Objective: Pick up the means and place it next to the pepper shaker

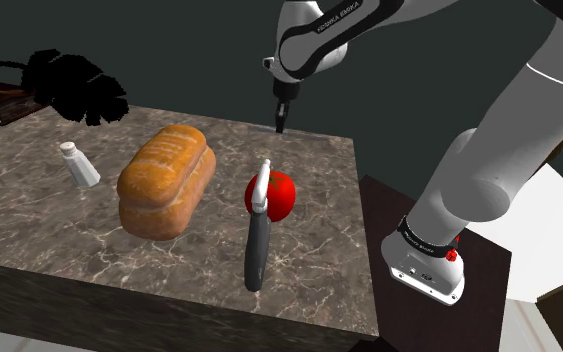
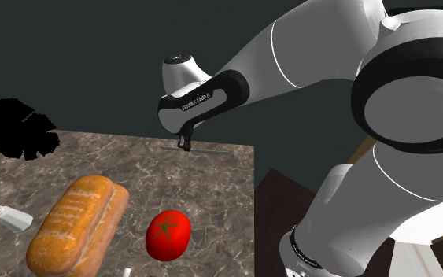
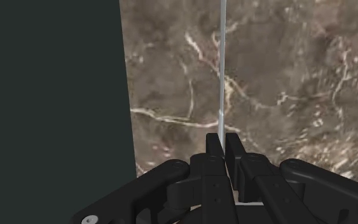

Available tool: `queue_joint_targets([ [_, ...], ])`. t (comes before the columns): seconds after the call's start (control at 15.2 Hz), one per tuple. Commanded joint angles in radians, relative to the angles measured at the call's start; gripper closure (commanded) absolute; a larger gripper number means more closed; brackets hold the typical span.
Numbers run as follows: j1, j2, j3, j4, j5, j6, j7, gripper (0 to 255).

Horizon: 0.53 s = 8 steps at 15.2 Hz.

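A thin grey strip lies flat on the brown marble counter, close to its far edge, and shows as a fine line in the second exterior view. My gripper stands straight down on the middle part of it, fingers shut, with the strip running out from between them. The gripper is at the counter's back, behind the tomato; in the second exterior view the gripper touches the surface. A white pepper shaker lies on its side toward the shoulder view's left, shaker.
A bread loaf lies between the shaker and a red tomato. A dark-handled peeler lies in front of the tomato. A black area sits at the back left. The counter's far edge drops off beside the gripper.
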Motion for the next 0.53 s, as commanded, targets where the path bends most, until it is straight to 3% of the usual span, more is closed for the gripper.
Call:
queue_joint_targets([
  [0.0,0.000,-0.016,0.001,0.009,-0.003,-0.026,0.003,255],
  [0.46,-0.001,-0.065,0.002,0.058,-0.010,-0.123,0.010,255],
])
